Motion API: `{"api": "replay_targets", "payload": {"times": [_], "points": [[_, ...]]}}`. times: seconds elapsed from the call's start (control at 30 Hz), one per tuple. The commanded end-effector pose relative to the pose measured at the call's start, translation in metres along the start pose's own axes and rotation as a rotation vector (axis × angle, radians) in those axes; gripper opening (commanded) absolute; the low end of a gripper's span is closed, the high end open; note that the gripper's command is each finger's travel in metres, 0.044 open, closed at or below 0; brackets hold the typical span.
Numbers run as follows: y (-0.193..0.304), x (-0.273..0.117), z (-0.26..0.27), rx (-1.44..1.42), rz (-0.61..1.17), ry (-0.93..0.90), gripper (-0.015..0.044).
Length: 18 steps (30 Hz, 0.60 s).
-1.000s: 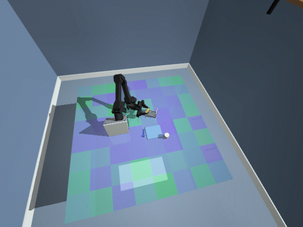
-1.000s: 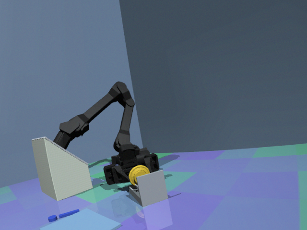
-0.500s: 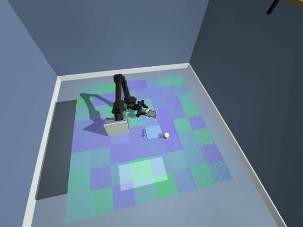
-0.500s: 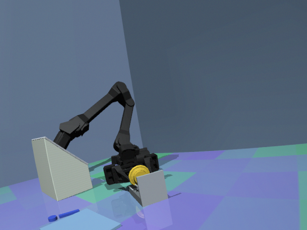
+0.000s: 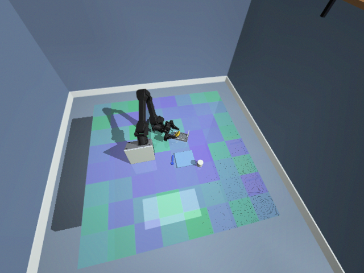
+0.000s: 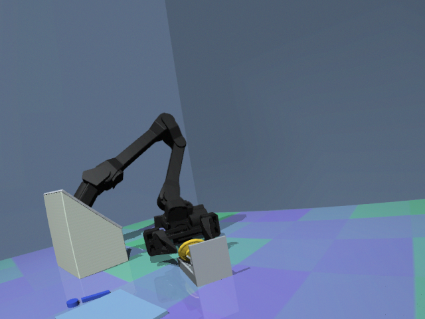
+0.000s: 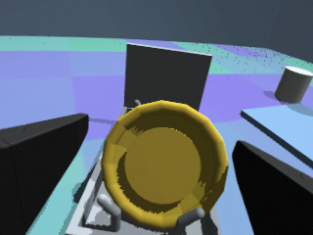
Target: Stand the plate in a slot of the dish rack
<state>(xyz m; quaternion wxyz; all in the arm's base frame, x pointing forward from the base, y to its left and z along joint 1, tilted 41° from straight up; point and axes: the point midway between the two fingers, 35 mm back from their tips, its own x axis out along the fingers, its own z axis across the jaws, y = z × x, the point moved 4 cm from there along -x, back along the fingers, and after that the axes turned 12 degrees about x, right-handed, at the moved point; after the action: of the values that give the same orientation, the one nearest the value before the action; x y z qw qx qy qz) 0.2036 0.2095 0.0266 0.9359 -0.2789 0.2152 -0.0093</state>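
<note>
Plate (image 5: 177, 133) (image 6: 184, 249) (image 7: 162, 165) is in the rack (image 5: 183, 140) (image 6: 210, 261) (image 7: 75, 229), at the end nearer the arm (image 5: 141, 112) (image 6: 139, 147), w/ its round face toward the wrist cam. Looks tipped back a bit rather than dead upright; can't tell exactly which slot, or if the rim is fully down btwn the rails. Two stubby pegs (image 7: 110, 211) show at its lower edge on the gripper side, prob. there to stop it rolling or sliding out that way. The rack's tall end panel (image 5: 188, 135) (image 6: 210, 260) (image 7: 166, 75) stands beyond it, apart from the plate as far as the wrist view shows.

Gripper (image 5: 172, 132) (image 6: 190, 242) (image 7: 161, 135) is spread, one finger each side of the plate w/ a gap at both, so nothing's pinched. Makes sense: a grip across the full width leaves the bottom rim free to go in the slot, and opening sideways shouldn't drag it.

Task nearly done, I'd say: release looks made, arm not yet clear. Next: back straight off along the finger line, slow, no twist. Main risk = a fingertip clipping the rim & tipping the plate.
</note>
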Motion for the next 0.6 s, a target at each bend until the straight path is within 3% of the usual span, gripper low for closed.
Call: {"api": "replay_targets", "payload": {"times": [0.0, 0.37, 0.57], "points": [[-0.012, -0.001, 0.007, -0.005, 0.001, 0.004, 0.0400], [-0.102, -0.013, 0.038, -0.033, -0.007, 0.001, 0.0400], [-0.107, -0.013, 0.039, -0.040, -0.008, 0.002, 0.0400]]}}
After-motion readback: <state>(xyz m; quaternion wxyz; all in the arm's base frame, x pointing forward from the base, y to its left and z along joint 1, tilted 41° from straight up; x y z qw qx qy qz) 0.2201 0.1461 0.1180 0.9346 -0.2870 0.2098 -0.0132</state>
